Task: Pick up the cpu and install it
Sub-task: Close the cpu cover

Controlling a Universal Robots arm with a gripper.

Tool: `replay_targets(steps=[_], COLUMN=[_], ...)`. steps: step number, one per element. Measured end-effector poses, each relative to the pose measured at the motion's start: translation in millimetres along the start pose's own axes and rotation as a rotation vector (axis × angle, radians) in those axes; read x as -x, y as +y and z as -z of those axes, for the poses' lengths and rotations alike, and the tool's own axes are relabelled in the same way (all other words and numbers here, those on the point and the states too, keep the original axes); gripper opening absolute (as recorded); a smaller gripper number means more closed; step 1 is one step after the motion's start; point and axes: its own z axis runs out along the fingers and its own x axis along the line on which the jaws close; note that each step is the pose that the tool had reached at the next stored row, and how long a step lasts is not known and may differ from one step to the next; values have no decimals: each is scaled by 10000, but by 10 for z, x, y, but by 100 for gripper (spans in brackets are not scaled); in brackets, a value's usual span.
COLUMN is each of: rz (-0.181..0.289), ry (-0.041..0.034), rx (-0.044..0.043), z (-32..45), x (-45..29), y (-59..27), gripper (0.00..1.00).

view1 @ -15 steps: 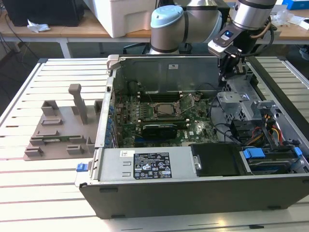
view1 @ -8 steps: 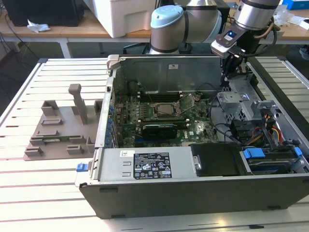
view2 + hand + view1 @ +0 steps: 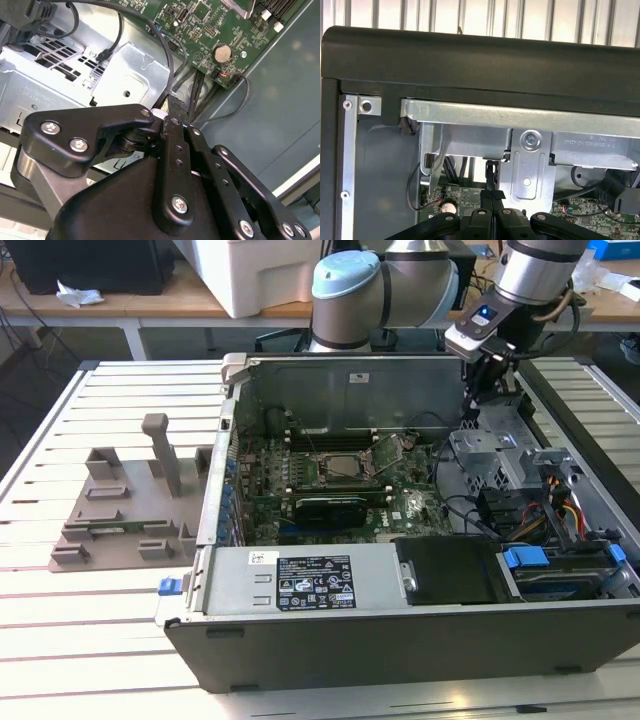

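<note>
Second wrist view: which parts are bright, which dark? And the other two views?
In the second wrist view the metal bracket shines pale and the black gripper is dark; in the first wrist view the slatted table glares white behind the dark wall of the computer case; in the exterior view the light is even, with shadow inside the case.

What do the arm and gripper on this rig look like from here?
In the exterior view the arm is silver-grey tubing with rounded pale blue joint caps; a dark cable loops beside its wrist. In the second wrist view the gripper is matt black, built of flat linkage bars pinned with silver screws.
</note>
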Motion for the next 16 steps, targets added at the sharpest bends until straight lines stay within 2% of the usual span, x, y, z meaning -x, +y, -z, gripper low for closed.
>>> replay_targets(steps=[3, 4, 6, 7, 8, 16], rz=[0, 1, 1, -1, -1, 0], ry=[-1, 0, 1, 0, 3, 0], rx=[0, 0, 0, 0, 0, -3], z=[-18, -24, -51, -69, -92, -270], x=[-3, -6, -19, -23, -23, -18], y=[-25, -79, -268, -333, -358, -350], gripper=[11, 11, 11, 11, 11, 11])
